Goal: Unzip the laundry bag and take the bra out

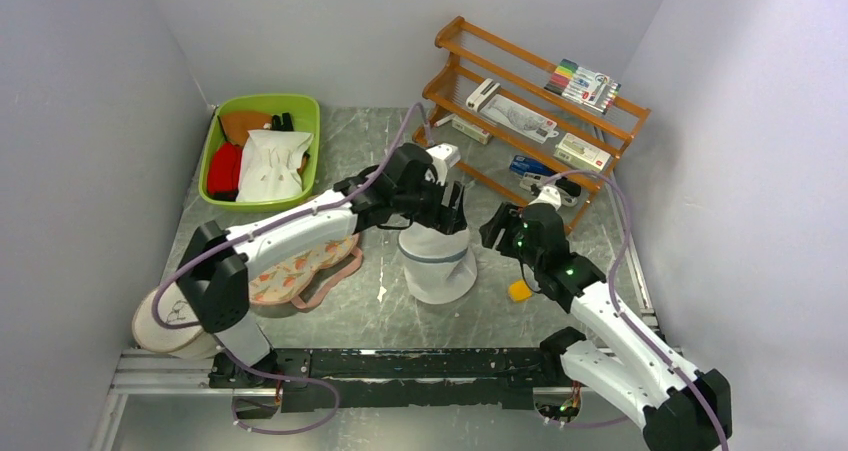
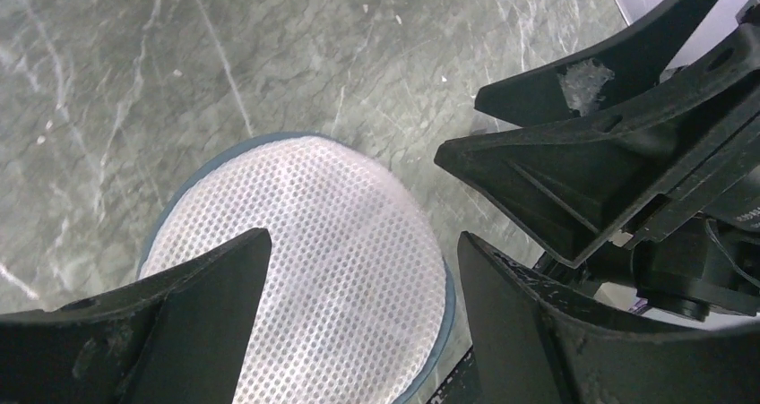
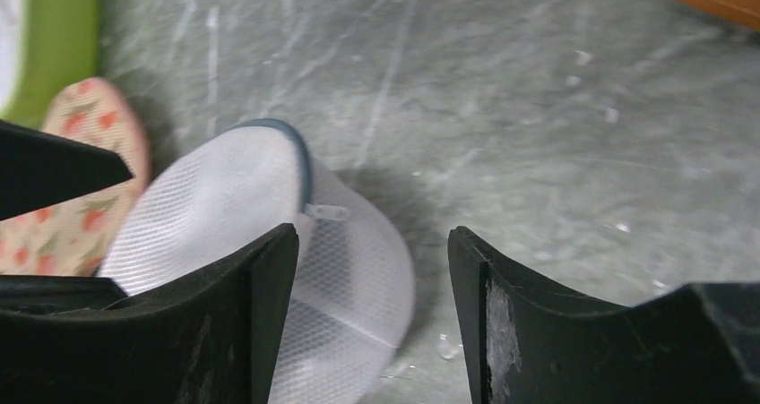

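The laundry bag point(image 1: 437, 261) is a white mesh pod with a dark zipper rim, standing in the middle of the table. My left gripper point(image 1: 445, 209) hangs open just above its top. In the left wrist view the mesh dome point(image 2: 314, 270) lies between the spread fingers of that gripper point(image 2: 363, 243). My right gripper point(image 1: 497, 229) is open and empty, just right of the bag. In the right wrist view the bag point(image 3: 224, 198) and its white zipper pull point(image 3: 327, 212) sit ahead-left of the right gripper point(image 3: 372, 234). The bra is hidden.
A flat floral pad with pink edging point(image 1: 300, 271) lies left of the bag under my left arm. A green bin point(image 1: 312, 121) with white, red and orange cloths stands at the back left. A wooden rack point(image 1: 530, 101) stands at the back right. A small yellow object point(image 1: 519, 290) lies by my right arm.
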`<act>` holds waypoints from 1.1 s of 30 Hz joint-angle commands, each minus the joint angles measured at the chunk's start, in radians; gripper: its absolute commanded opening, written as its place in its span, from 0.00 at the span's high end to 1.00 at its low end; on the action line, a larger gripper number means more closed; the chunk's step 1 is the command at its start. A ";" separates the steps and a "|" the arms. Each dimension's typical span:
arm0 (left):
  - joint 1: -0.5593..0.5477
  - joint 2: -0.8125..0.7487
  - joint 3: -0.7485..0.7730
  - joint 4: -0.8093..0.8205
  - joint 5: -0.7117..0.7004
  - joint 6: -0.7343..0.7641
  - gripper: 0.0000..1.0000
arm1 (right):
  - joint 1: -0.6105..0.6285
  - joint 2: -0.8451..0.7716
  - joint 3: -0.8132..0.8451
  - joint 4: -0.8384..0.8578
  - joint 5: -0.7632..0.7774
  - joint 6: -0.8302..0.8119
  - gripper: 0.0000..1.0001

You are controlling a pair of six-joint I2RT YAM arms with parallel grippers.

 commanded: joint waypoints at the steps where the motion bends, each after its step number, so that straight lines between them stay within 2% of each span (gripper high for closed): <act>1: -0.004 0.080 0.116 -0.091 0.095 0.054 0.14 | -0.023 -0.032 0.030 -0.123 0.171 -0.030 0.38; 6: -0.053 0.086 0.129 -0.123 0.022 0.122 0.07 | -0.078 -0.065 0.040 -0.147 0.205 -0.061 0.38; 9: -0.074 0.110 0.150 -0.157 -0.027 0.131 0.05 | -0.148 -0.084 0.024 -0.127 0.137 -0.089 0.37; 14: -0.085 0.185 0.232 -0.215 -0.112 0.140 0.10 | -0.271 -0.140 -0.028 -0.029 -0.086 -0.140 0.37; 20: -0.109 0.321 0.373 -0.308 -0.179 0.183 0.16 | -0.277 -0.107 -0.024 0.007 -0.180 -0.190 0.38; 23: -0.118 0.355 0.401 -0.345 -0.210 0.195 0.25 | -0.277 -0.086 -0.019 0.001 -0.189 -0.197 0.38; 27: -0.118 0.332 0.370 -0.318 -0.190 0.204 0.51 | -0.278 -0.092 -0.040 0.040 -0.212 -0.201 0.35; 31: -0.115 0.282 0.351 -0.310 -0.188 0.243 0.83 | -0.277 -0.024 -0.036 0.138 -0.401 -0.240 0.31; 32: -0.113 0.256 0.332 -0.289 -0.181 0.258 0.90 | -0.278 -0.016 -0.028 0.154 -0.450 -0.243 0.32; 33: -0.113 0.221 0.300 -0.261 -0.175 0.278 0.93 | -0.277 -0.023 -0.037 0.199 -0.513 -0.241 0.32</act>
